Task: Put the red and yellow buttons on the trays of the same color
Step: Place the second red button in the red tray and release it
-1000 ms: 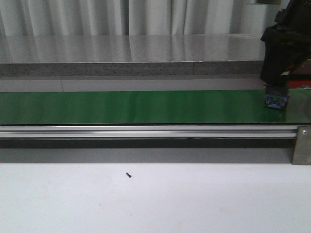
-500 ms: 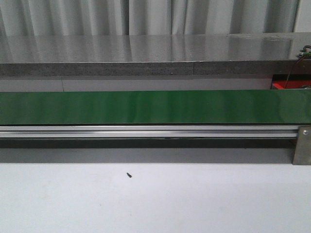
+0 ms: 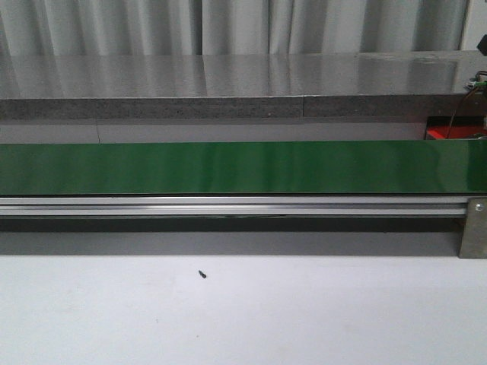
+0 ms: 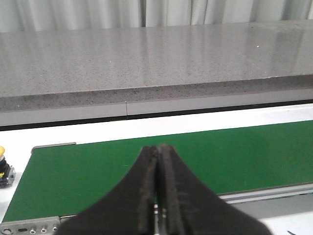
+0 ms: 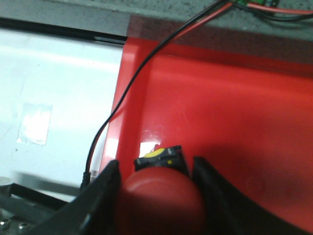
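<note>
Red button over red tray
Right claw (image 5: 156, 196) grips the red button (image 5: 161, 203) by its smooth, likely slippery dome; tray (image 5: 234, 122) lies just beneath.

One red button (image 5: 161, 198) sits between the right gripper's fingers, over one red tray (image 5: 254, 132). One yellow button (image 4: 2, 164) shows beside one green conveyor belt (image 4: 146, 161). Two wires, one red (image 5: 195, 19) and one black (image 5: 132, 83).

A green conveyor belt (image 3: 228, 167) runs below a grey stone ledge (image 3: 228, 84).
</note>
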